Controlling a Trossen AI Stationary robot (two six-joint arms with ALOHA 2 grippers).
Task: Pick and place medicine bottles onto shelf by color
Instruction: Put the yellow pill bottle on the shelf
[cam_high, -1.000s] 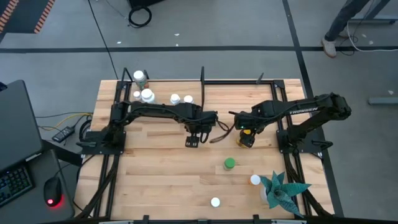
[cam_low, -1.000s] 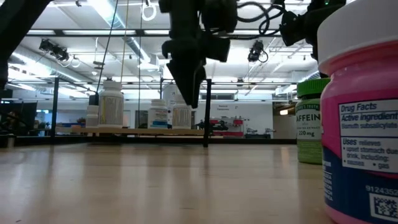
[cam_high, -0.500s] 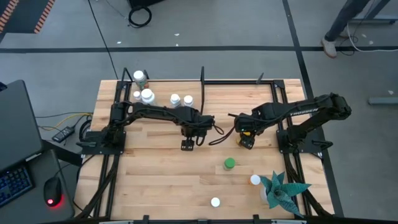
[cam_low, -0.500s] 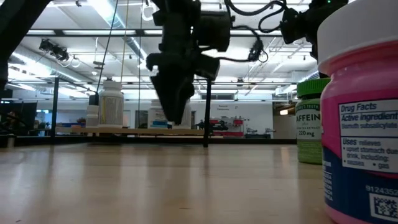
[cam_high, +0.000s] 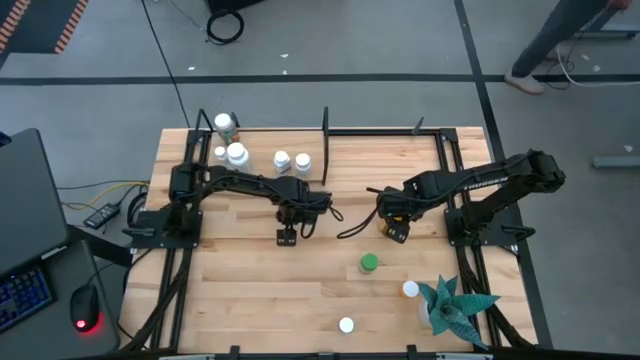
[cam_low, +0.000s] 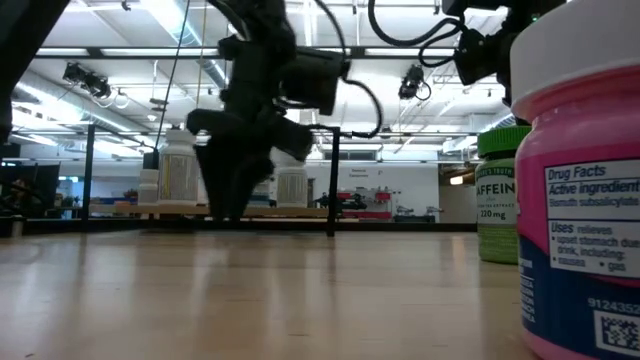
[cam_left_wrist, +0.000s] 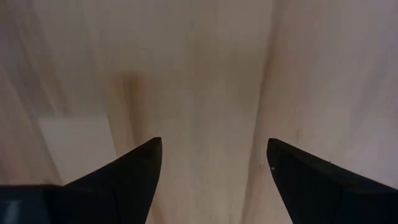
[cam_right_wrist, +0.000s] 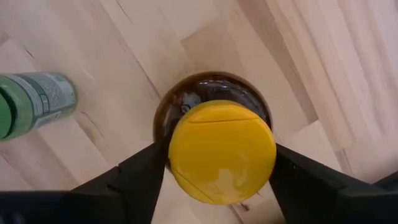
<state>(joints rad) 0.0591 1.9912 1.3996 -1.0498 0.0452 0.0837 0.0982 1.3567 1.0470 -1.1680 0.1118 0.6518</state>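
On my overhead feed the left gripper (cam_high: 286, 236) has slid toward the table's left edge since a second ago and now hangs over bare wood near the middle of the table; its fingers (cam_left_wrist: 127, 171) stand spread with nothing between them. Behind it, five white bottles (cam_high: 237, 153) stand along the shelf (cam_high: 375, 131) at the table's far edge, left of the black divider.

The right gripper (cam_high: 396, 233) has drawn its fingers in from a wider spread. They now sit against both sides of the amber bottle (cam_right_wrist: 214, 146) with the yellow cap, right of the table's middle. I can't tell whether the bottle is off the wood.

The green-capped bottle (cam_high: 369, 264) stands just nearer the front edge. From table level, the pink bottle (cam_low: 580, 200) is cut off at the frame's right side and hides most of what lies behind it.
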